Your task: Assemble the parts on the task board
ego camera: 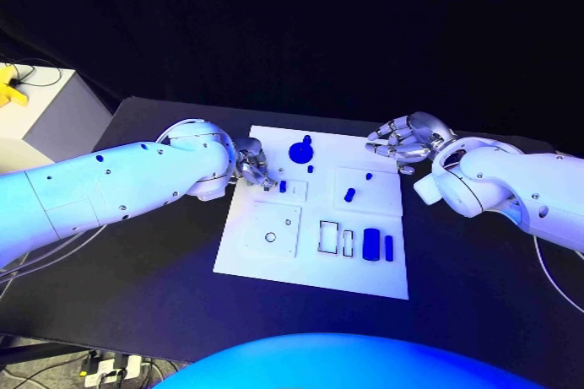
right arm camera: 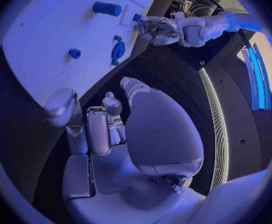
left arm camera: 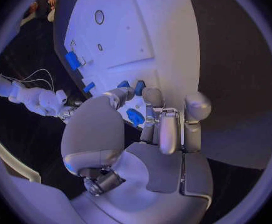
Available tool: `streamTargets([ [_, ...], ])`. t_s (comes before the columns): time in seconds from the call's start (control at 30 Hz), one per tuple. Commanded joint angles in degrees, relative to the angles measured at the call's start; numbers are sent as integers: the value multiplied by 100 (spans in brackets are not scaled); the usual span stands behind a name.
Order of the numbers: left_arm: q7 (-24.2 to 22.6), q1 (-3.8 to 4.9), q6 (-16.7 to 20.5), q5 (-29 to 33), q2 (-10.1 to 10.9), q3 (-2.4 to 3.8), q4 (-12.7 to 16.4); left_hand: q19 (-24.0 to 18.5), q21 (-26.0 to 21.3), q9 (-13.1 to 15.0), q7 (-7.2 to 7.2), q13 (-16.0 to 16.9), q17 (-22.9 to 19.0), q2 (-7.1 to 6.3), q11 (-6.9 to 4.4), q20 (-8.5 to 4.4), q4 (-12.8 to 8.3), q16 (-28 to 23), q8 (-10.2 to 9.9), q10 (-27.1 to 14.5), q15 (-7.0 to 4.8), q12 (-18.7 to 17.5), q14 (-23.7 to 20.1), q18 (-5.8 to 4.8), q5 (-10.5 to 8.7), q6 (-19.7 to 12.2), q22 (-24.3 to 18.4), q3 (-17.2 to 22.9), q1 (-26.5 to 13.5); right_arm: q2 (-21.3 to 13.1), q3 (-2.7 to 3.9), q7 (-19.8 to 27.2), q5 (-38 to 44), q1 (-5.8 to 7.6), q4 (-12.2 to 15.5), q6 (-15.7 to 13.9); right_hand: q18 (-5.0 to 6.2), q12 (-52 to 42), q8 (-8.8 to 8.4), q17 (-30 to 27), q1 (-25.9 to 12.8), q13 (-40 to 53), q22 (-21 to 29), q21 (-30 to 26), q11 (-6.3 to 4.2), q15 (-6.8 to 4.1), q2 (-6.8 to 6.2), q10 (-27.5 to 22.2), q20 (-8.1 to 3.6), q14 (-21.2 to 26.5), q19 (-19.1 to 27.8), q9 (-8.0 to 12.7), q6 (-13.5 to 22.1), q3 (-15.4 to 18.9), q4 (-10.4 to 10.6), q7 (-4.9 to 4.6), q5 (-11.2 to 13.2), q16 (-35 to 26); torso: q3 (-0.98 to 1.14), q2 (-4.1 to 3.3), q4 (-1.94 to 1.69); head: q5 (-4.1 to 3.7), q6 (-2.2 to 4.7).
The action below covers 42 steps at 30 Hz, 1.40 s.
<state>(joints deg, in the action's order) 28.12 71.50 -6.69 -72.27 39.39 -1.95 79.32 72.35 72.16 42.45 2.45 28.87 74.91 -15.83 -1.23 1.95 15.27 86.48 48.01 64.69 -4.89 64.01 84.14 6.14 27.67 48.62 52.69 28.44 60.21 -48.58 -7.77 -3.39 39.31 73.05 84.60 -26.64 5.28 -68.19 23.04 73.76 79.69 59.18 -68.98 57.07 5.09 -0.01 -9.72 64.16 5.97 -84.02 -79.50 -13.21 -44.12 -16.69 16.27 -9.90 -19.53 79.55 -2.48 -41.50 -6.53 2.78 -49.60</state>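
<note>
Two hands are over the white task board (ego camera: 310,262) in the head view. My left hand (ego camera: 253,170), centre-left of the frame, has its fingers bunched over a small blue peg (ego camera: 283,186) at the board's upper left panel. My right hand (ego camera: 405,136), upper right, hovers curled off the board's corner, holding nothing I can see. A round-headed blue part (ego camera: 300,151) lies near the top edge, and two oblong blocks (ego camera: 380,241) sit lower right.

In the left wrist view my fingertips (left arm camera: 152,95) are part open, with a smooth blue piece (left arm camera: 135,116) beyond them; I judge them empty.

In the right wrist view the matte board (right arm camera: 55,45) carries a short blue cylinder (right arm camera: 106,8), with my fingers (right arm camera: 61,107) loosely curled and empty.
</note>
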Motion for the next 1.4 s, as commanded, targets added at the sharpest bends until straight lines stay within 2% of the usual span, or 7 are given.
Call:
streamTargets([
  [0.03,11,-27,-154,-19,-1,-21,-27,-39,-25,8,21,-7,621,17,0,-1,51,-32,-36,-59,47,-21,296,101,-44,-38,-10,-99,74,-4,0,76,17,-3,7,16,112,-32,26,-5,-51,-4,10,-27,-13,37,-22,-46,3,-20,-20,7,29,-42,0,-5,-22,-37,4,2,2,-2,4],
  [0.5,22,-31,-26,-85,84,-7,63,-67,-63,15,36,-35,591,48,14,10,146,-46,-49,-99,58,-26,283,112,-79,-49,-65,-332,68,-9,0,84,11,-5,1,8,113,-33,24,-8,-63,-12,15,-38,-11,39,-28,-52,4,-19,-18,10,41,-49,1,-7,-25,-39,-6,-3,9,-15,29],
  [0.83,3,-32,210,20,172,11,225,-134,-151,2,79,-121,509,192,51,35,158,-85,-122,-204,89,-51,250,137,-120,-171,-199,-732,-134,-9,0,89,-4,-18,-7,19,113,-33,24,-8,-63,-12,15,-38,-11,39,-28,-52,4,-19,-18,10,41,-49,1,-7,-25,-39,0,-1,9,-19,14],
  [0.97,-1,-32,270,77,204,21,266,-166,-186,-10,95,-175,485,224,64,41,159,-96,-148,-248,98,-72,240,148,-116,-211,-259,-785,-151,-9,0,89,-8,-21,-9,21,112,-41,23,-4,-73,-7,10,-30,-10,40,-26,-46,4,-20,-22,11,47,-54,4,-8,-27,-37,-1,2,-4,-28,16],
  [1.2,3,-31,311,91,275,76,338,-216,-240,-24,114,-274,422,277,82,50,157,-125,-172,-328,114,-114,214,165,-108,-256,-350,-829,-158,-5,0,89,-10,-26,-14,22,112,-41,23,-4,-73,-7,10,-30,-10,40,-26,-46,4,-20,-22,11,47,-54,4,-8,-27,-37,3,3,2,-25,25],
  [1.4,5,-28,335,87,349,143,426,-274,-311,-42,132,-274,347,426,99,66,147,-161,-182,-392,131,-102,179,184,-61,-314,-455,-758,-7,-5,0,89,-11,-31,-17,23,112,-41,23,-4,-73,-7,10,-30,-10,40,-26,-46,4,-20,-22,11,47,-54,4,-8,-27,-37,5,5,2,-24,45],
])
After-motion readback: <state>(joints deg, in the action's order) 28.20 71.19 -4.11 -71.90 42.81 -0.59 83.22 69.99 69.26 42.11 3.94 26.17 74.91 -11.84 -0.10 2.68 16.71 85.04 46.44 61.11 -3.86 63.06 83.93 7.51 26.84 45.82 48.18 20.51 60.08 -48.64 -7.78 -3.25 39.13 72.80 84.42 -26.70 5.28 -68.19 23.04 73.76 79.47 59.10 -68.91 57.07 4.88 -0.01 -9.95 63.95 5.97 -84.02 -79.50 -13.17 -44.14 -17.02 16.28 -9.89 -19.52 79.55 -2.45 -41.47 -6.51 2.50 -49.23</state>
